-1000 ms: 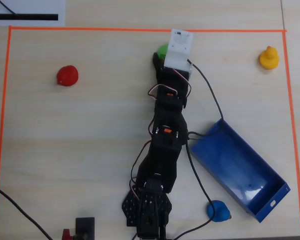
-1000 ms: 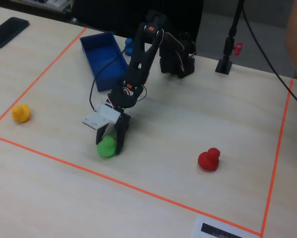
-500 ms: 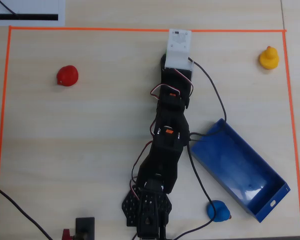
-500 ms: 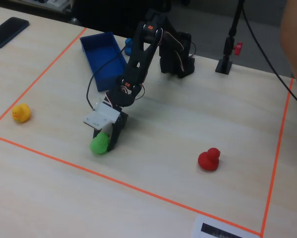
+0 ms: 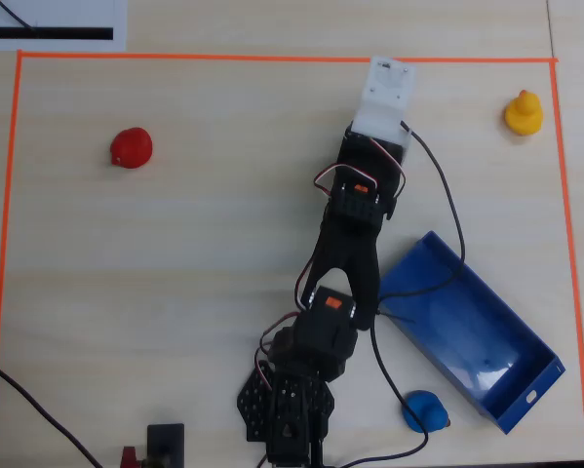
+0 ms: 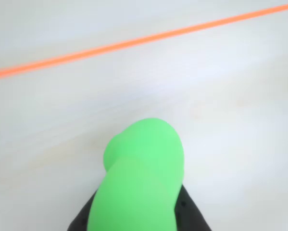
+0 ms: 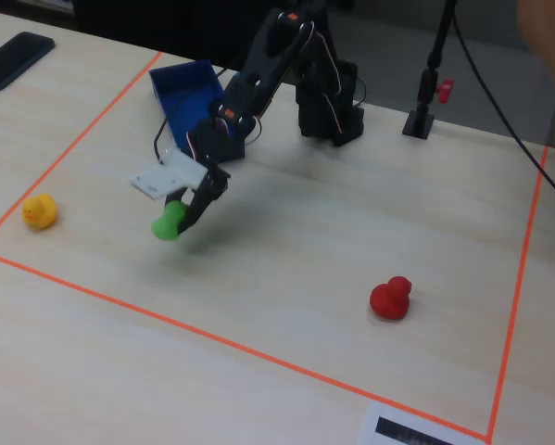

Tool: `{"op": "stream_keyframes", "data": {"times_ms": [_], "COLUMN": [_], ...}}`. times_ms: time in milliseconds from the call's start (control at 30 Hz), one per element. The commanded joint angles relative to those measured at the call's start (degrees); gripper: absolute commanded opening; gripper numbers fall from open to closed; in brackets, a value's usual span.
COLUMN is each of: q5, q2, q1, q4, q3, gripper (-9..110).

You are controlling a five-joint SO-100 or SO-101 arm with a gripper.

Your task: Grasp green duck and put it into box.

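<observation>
Overhead: arm [image 5: 355,224] hides green duck, pincer.

Top-down, oblique front (wrist close-up)

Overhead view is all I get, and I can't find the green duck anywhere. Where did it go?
Observer: The hand is shut on the green duck; in the overhead view the arm's white plate covers it.
Operator: Is it resting on the table?
Observer: No. In the fixed view it hangs clear of the table, with a faint shadow below.
Operator: How does it sit in the hand?
Observer: In the wrist view the green duck sticks out past the dark fingers, which show on either side of it.
Operator: Is it over the box?
Observer: Not yet. In the fixed view the box lies further back.
</observation>
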Motion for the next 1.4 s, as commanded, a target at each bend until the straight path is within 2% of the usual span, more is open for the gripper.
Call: {"op": "stream_keyframes", "data": {"times_ms": [0, 167, 367, 667, 933, 1033, 1233, 1367], "q5": [2.46, 3.25, 1.93, -6.77, -10.02, -10.81, -11.78, -12.04], "q2": [19.07, 32.34, 40.69, 47.2, 49.57, 49.22, 50.27, 52.03], "q1": [2.2, 7.21, 20.39, 44.91, 53.88, 54.58, 52.12, 49.39], "q4": [12.74, 26.89, 35.6, 42.01, 49.48, 44.74, 22.76, 20.74], "q3": [0.88, 1.76, 2.9, 10.81, 16.61, 21.53, 34.8, 37.71], "gripper": [1, 1, 1, 1, 1, 2, 6, 9]}}
